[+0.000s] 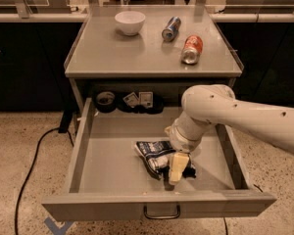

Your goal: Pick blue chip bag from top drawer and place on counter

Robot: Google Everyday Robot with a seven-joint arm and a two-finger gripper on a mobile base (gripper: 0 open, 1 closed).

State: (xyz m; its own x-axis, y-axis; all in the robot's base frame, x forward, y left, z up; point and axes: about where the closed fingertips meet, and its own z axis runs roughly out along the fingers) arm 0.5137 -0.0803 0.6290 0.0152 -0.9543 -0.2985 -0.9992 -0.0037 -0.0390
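One bag (152, 153), crumpled, flat on floor of open drawer (108, 175), right of centre, toward front. Gripper (178, 169) down inside drawer at bag's right end, touching or just over it; spread or clamped: cannot tell. Counter (127, 58) above, carrying bowl (130, 22) and two cans (191, 49). Risks: slip on lift from shallow pinch on slick foil; snag on counter's front lip from too straight a rise; cans knocked rolling by careless put-down at right.

The arm (250, 119) is showing as a thick, smooth white tube, dotted with small dark spots and swelling into a rounded joint. The cream-and-dark claw (175, 171) is sitting low inside the open drawer (83, 146).
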